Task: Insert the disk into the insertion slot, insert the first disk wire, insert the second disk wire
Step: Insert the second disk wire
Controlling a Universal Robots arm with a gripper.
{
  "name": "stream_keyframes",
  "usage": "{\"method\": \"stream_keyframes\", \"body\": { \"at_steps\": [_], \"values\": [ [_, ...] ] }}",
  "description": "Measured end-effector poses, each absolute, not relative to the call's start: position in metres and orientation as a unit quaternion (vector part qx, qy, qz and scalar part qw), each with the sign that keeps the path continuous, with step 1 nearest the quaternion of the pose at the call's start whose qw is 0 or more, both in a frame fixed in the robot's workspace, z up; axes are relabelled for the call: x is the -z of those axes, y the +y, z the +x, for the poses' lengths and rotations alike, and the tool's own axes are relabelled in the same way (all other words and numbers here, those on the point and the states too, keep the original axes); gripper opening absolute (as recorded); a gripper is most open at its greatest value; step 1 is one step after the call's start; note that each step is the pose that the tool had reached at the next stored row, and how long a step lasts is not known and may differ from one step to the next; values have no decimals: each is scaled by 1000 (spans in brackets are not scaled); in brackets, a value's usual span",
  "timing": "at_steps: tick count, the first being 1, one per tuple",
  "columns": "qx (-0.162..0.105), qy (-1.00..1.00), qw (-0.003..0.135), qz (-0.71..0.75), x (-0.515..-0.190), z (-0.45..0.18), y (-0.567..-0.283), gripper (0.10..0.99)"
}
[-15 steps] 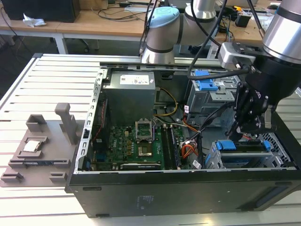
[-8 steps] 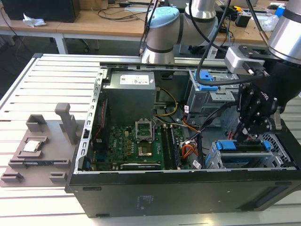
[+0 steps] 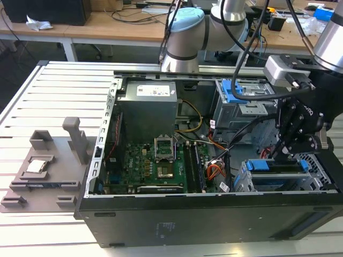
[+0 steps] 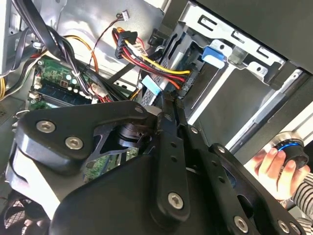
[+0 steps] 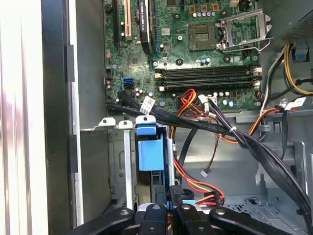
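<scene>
- My black end effector sat closed at the blue-framed grey metal disk, at the silver perforated insertion slot's twelve o'clock edge.
- I judged a square, gentle push best.

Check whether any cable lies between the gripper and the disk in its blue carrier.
Nothing visible does. In the first wrist view the gripper is right beside the disk in the insertion slot. A red-yellow-black wire bundle runs next to the gripper, and black cables cross the carrier's far end.
</scene>
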State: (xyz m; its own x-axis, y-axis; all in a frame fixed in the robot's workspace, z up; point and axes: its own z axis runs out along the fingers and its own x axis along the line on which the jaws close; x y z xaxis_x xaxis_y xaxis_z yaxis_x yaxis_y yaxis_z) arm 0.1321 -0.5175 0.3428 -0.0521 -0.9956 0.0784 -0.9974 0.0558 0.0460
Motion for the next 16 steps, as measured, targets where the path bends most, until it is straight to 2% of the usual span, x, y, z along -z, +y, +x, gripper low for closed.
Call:
{"method": "stream_keyframes", "body": {
  "at_steps": [16],
  "values": [
    [-11,-725,45,687,-338,133,-524,145]
  ]
}}
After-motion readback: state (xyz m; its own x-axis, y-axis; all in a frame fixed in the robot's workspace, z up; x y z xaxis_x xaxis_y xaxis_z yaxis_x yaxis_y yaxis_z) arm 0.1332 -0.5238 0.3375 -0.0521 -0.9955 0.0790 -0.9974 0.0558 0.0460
